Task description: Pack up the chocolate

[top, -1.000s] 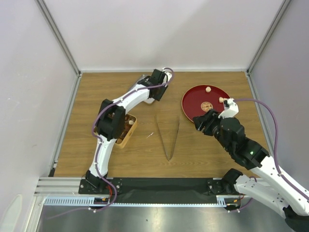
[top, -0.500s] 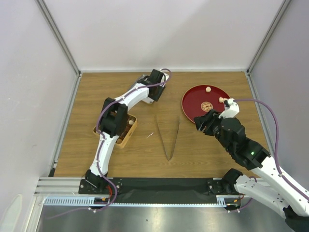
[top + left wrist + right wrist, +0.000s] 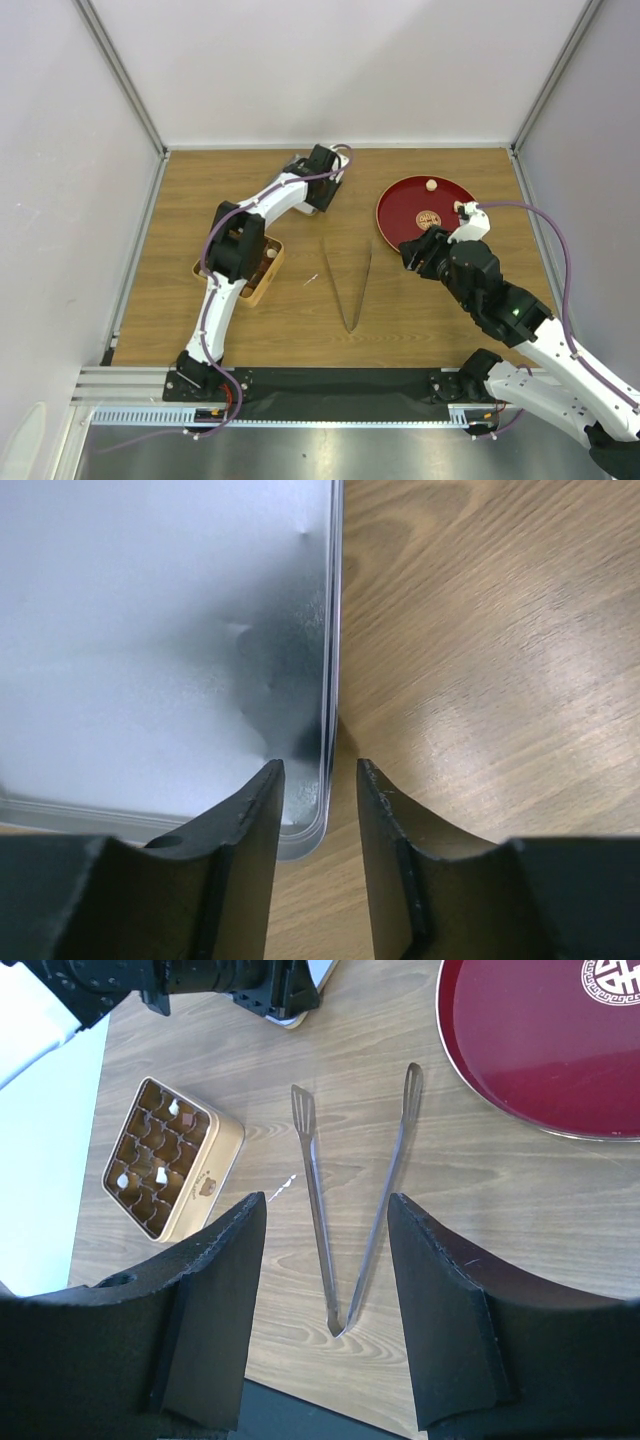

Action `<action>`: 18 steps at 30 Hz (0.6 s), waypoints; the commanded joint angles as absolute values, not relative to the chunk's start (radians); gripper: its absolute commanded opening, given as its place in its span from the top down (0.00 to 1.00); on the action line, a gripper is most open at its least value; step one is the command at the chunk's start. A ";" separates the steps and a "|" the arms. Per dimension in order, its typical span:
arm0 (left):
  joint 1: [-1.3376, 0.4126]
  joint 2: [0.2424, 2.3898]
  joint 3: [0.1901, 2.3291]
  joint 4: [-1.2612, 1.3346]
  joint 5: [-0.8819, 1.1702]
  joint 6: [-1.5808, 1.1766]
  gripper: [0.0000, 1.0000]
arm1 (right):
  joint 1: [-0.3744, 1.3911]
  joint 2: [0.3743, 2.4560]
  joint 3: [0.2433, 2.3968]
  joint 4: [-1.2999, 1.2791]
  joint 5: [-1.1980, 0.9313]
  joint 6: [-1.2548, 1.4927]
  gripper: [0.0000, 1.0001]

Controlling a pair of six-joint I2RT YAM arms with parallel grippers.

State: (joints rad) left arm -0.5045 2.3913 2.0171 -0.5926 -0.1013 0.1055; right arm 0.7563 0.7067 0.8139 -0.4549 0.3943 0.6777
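Note:
Two small tan chocolates [image 3: 430, 184] lie on the round red plate [image 3: 405, 200]; the second sits at its right rim [image 3: 459, 207]. The tan grid box [image 3: 205, 1175] holds several chocolates [image 3: 160, 1174]; in the top view the box [image 3: 262, 283] is partly under the left arm. My left gripper [image 3: 322, 172] is open at the far centre, its jaws either side of the rim of the silver lid [image 3: 150, 630], not closed on it [image 3: 318, 766]. My right gripper [image 3: 420, 250] is open and empty above the table, near the plate's near edge.
Long metal tongs [image 3: 347, 285] lie open in a V mid-table, their joint toward me; they show between my right fingers [image 3: 345, 1210]. The red plate fills the upper right of the right wrist view [image 3: 540, 1050]. Grey walls enclose the table on three sides.
My right gripper has barely moved. The left arm's elbow moved a little to the right; its gripper stays at the lid.

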 commanded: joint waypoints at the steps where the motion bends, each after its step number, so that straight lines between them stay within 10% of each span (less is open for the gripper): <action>1: -0.506 2.418 2.049 -0.597 -0.083 0.095 0.60 | 0.755 0.698 0.847 -0.426 0.405 0.664 0.42; 18: -0.483 2.291 2.066 -0.678 0.128 -0.030 1.00 | 0.756 0.707 0.845 -0.358 0.417 0.640 0.40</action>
State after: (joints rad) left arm -0.4976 2.4016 2.0235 -0.6209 -0.0116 0.0490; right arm 0.7563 0.6971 0.8139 -0.4385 0.3988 0.6731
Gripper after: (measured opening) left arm 0.011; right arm 0.595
